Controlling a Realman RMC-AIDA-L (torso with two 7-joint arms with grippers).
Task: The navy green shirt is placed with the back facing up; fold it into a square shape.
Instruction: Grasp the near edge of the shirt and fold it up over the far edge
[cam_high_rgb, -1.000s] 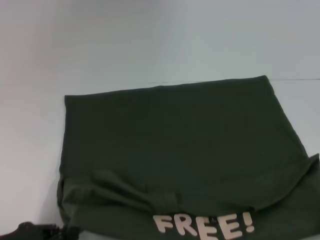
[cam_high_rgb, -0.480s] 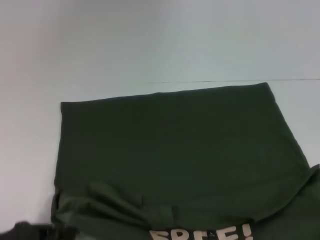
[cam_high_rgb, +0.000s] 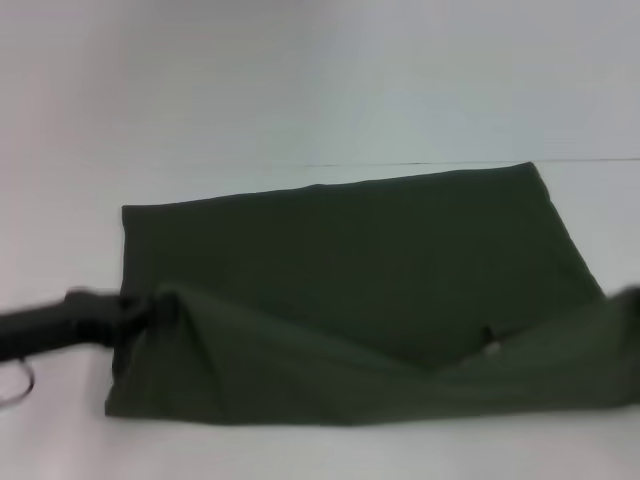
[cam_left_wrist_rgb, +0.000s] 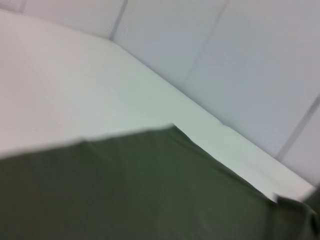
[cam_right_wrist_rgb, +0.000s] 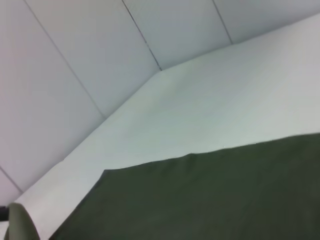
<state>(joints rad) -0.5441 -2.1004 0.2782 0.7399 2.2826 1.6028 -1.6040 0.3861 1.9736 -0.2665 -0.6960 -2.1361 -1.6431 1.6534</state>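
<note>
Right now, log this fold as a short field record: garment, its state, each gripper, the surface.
garment: navy green shirt, plain side showing, no lettering visible
state: near edge raised and carried over toward the far part, sagging in the middle between two lifted corners
left gripper: at the shirt's near left corner, fabric bunched around its tip; fingers hidden
right gripper: out of view in the head view; the near right corner is lifted at the picture's edge
surface: white table, with a wall behind it
fold: not yet square
</note>
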